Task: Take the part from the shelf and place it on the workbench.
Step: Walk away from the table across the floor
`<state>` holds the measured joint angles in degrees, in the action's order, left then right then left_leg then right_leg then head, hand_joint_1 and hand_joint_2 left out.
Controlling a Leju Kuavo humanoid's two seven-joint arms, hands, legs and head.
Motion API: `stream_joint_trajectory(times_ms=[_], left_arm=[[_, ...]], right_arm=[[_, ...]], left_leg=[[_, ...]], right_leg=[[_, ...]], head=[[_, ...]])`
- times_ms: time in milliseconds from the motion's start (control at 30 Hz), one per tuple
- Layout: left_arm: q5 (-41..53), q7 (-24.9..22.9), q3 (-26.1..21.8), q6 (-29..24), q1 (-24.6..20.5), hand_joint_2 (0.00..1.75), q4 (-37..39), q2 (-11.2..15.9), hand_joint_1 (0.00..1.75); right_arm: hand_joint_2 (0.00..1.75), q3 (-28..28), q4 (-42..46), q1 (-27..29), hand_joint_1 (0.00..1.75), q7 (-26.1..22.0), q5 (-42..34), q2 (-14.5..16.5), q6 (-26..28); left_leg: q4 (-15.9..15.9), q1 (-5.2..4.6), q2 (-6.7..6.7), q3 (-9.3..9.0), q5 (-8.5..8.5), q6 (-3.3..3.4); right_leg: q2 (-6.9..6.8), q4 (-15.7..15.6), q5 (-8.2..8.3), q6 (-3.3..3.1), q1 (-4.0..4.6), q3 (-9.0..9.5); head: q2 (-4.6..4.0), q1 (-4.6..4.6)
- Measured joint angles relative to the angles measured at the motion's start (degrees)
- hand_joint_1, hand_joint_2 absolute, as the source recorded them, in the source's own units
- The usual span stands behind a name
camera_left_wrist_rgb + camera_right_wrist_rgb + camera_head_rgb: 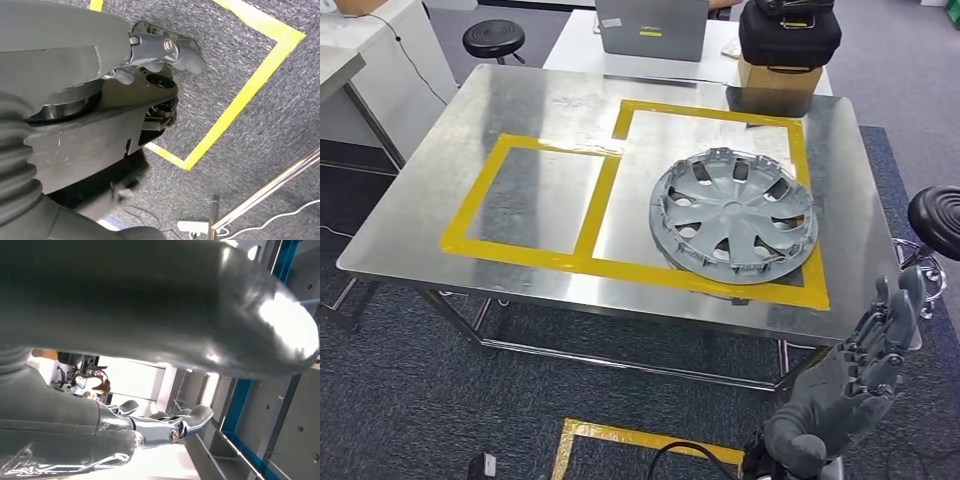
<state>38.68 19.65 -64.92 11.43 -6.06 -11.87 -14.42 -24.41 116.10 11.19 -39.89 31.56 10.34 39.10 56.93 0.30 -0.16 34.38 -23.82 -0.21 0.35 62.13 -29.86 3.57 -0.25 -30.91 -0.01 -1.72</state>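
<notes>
- Right hand (852, 385) seen nearest, low at bench's near right corner; fingers apart, nothing held.
- Left hand (162, 50) seen over carpet w/ yellow floor tape (241, 95); nothing seen in it, but fingers apart or curled can't be told.
- Workbench (426, 215): bare metal top, marked w/ yellow tape squares (599, 200).
- Wheel cover (733, 215) lies flat in right-hand square, near edge overlapping the tape. Placing judged done.
- Handling, judged: thin plastic, light, fairly stiff, rim clips prob. brittle; smooth face likely slippery. Best taken at rim or through a spoke opening.
- Farther back: laptop (652, 28), black case (789, 35) on a box, stool (493, 40).
</notes>
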Motion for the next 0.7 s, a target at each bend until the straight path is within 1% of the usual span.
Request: stream_joint_trajectory(times_ms=[33,67,133,167,200,233,267,300,333,367,400,433,467,500,533,567,600,633,667,700], left_arm=[[-0.1,0.1,0.0,0.0,0.0,1.75,0.0,0.0,0.0],[-0.1,0.2,0.0,0.0,0.0,1.75,0.0,0.0,0.0],[-0.1,0.2,0.0,-0.1,0.0,1.75,0.0,0.1,0.0],[-0.1,0.3,0.0,-0.1,0.0,1.75,0.0,0.1,0.0],[-0.1,0.3,0.0,-0.1,0.0,1.75,0.0,0.1,0.0],[-0.1,0.3,0.0,-0.1,0.0,1.75,0.0,0.1,0.0],[-0.1,0.3,0.0,-0.1,0.0,1.75,0.0,0.1,0.0],[-0.1,0.3,0.0,-0.1,0.0,1.75,0.0,0.1,0.0],[-0.1,0.3,0.0,-0.1,0.0,1.75,0.0,0.1,0.0],[-0.1,0.3,0.0,-0.1,0.0,1.75,0.0,0.1,0.0],[-0.1,0.3,0.0,-0.1,0.0,1.75,0.0,0.1,0.0],[-0.1,0.3,0.0,-0.1,-0.1,1.75,0.0,0.1,0.0],[-0.1,0.3,0.0,-0.1,-0.1,1.75,0.0,0.1,0.0],[-0.1,0.3,0.0,-0.1,-0.2,1.75,0.0,0.1,0.0],[-0.2,0.3,0.0,0.0,-0.4,1.75,0.0,0.1,0.0],[-0.2,0.3,0.0,0.0,-0.5,1.75,0.0,0.1,0.0],[-0.2,0.3,0.0,0.1,-0.5,1.75,0.0,0.1,0.0],[-0.3,0.3,0.0,0.1,-0.5,1.75,0.0,0.1,0.0],[-0.4,0.3,0.0,0.2,-0.4,1.75,0.0,0.0,0.0],[-0.4,0.3,0.0,0.3,-0.3,1.75,0.0,0.0,0.0]], right_arm=[[0.0,0.0,0.0,0.0,0.0,0.0,0.0,0.0,0.0],[0.0,0.0,-0.1,0.0,0.0,0.0,0.0,0.0,0.0],[0.0,0.0,-0.1,0.0,0.0,0.0,0.1,0.0,0.0],[0.0,0.0,-0.1,0.0,0.0,0.0,0.1,0.0,0.0],[0.0,-0.1,-0.2,0.0,0.0,0.0,0.1,0.0,0.0],[0.0,-0.1,-0.2,0.0,0.0,0.0,0.1,0.0,0.0],[0.0,-0.1,-0.2,0.0,0.0,-0.1,0.1,0.0,0.0],[0.0,-0.1,-0.2,0.0,0.0,-0.1,0.1,0.0,0.0],[0.0,-0.1,-0.2,0.0,0.0,-0.1,0.1,0.0,0.0],[0.0,-0.1,-0.3,0.0,0.0,-0.1,0.1,0.0,0.0],[0.0,-0.1,-0.3,0.0,0.0,-0.1,0.1,0.0,0.0],[0.0,-0.1,-0.3,0.0,0.0,-0.1,0.1,0.0,0.0],[0.0,-0.1,-0.3,0.0,0.0,-0.1,0.1,0.0,0.0],[0.0,-0.1,-0.3,0.0,0.0,-0.1,0.1,0.0,0.0],[0.0,-0.1,-0.3,-0.1,0.0,-0.1,0.1,0.0,0.0],[0.0,-0.1,-0.3,-0.1,0.0,-0.1,0.1,0.0,0.0],[0.0,-0.1,-0.3,-0.1,0.0,-0.1,0.1,0.0,0.0],[0.0,-0.1,-0.3,-0.1,0.0,-0.1,0.2,0.0,0.0],[0.0,-0.1,-0.3,-0.1,0.0,-0.1,0.2,0.0,0.0],[0.0,-0.1,-0.3,-0.1,0.0,-0.1,0.2,0.0,0.0]], left_leg=[[0.0,-0.06,-0.02,0.17,0.35,-0.32],[0.0,-0.11,-0.04,0.28,0.71,-0.67],[-0.1,-0.12,-0.04,0.42,1.43,-1.36],[0.1,-0.08,-0.04,0.64,1.17,-1.67],[0.9,-0.04,-0.03,1.11,-0.04,-1.98],[3.0,-0.02,-0.03,1.93,-2.22,-2.24],[6.0,0.0,-0.02,3.03,-5.04,-2.45],[9.8,0.0,-0.02,4.18,-7.68,-2.6],[13.1,0.0,-0.02,5.01,-9.39,-2.68],[15.1,-0.01,-0.02,5.13,-9.83,-2.68],[15.3,-0.02,-0.02,4.34,-9.15,-2.6],[13.5,-0.03,-0.02,2.59,-7.78,-2.43],[10.2,-0.05,-0.02,-0.08,-6.44,-2.19],[6.2,-0.13,-0.03,-3.23,-5.59,-1.94],[2.4,-0.21,-0.04,-5.86,-5.43,-1.63],[-0.3,-0.31,-0.06,-7.57,-5.55,-1.33],[-1.7,-0.45,-0.07,-8.27,-5.64,-1.0],[-2.2,-0.48,-0.06,-8.03,-5.47,-0.61],[-2.2,-0.47,0.0,-7.64,-4.97,-0.23],[-2.3,-0.43,0.07,-7.24,-4.44,0.2]], right_leg=[[0.09,-2.8,0.4,-0.25,0.05,1.82],[0.2,-4.2,0.43,-0.58,0.13,2.52],[0.28,-4.4,0.99,-1.49,0.22,1.89],[0.21,-4.4,1.37,-1.98,0.18,1.52],[0.13,-4.5,1.86,-2.49,0.11,1.15],[0.03,-4.6,2.45,-2.93,0.04,0.64],[-0.01,-4.5,3.03,-3.19,0.06,0.02],[-0.02,-4.5,3.62,-3.37,0.1,-0.74],[-0.03,-4.5,4.22,-3.41,0.16,-1.56],[-0.03,-4.4,4.81,-3.39,0.22,-2.37],[-0.03,-4.4,5.38,-3.32,0.26,-3.15],[-0.02,-4.4,5.95,-3.21,0.3,-3.87],[-0.01,-4.4,6.52,-3.07,0.32,-4.48],[0.02,-4.3,7.01,-2.88,0.41,-4.99],[0.0,-4.3,7.52,-2.65,0.5,-5.41],[-0.05,-4.2,8.08,-2.39,0.57,-5.73],[-0.12,-4.3,8.62,-2.09,0.58,-5.94],[-0.17,-4.5,9.19,-1.77,0.51,-6.11],[-0.17,-4.5,9.19,-1.43,0.41,-6.32],[-0.16,-3.9,8.21,-1.09,0.32,-6.71]], head=[[0.01,0.01],[0.01,0.03],[0.01,0.02],[0.01,0.02],[0.0,0.08],[0.0,0.19],[0.0,0.31],[-0.01,0.4],[0.0,0.43],[-0.01,0.43],[-0.01,0.44],[-0.01,0.44],[-0.01,0.44],[-0.01,0.45],[-0.01,0.45],[0.0,0.45],[0.0,0.45],[-0.01,0.44],[-0.01,0.48],[-0.01,0.45]])
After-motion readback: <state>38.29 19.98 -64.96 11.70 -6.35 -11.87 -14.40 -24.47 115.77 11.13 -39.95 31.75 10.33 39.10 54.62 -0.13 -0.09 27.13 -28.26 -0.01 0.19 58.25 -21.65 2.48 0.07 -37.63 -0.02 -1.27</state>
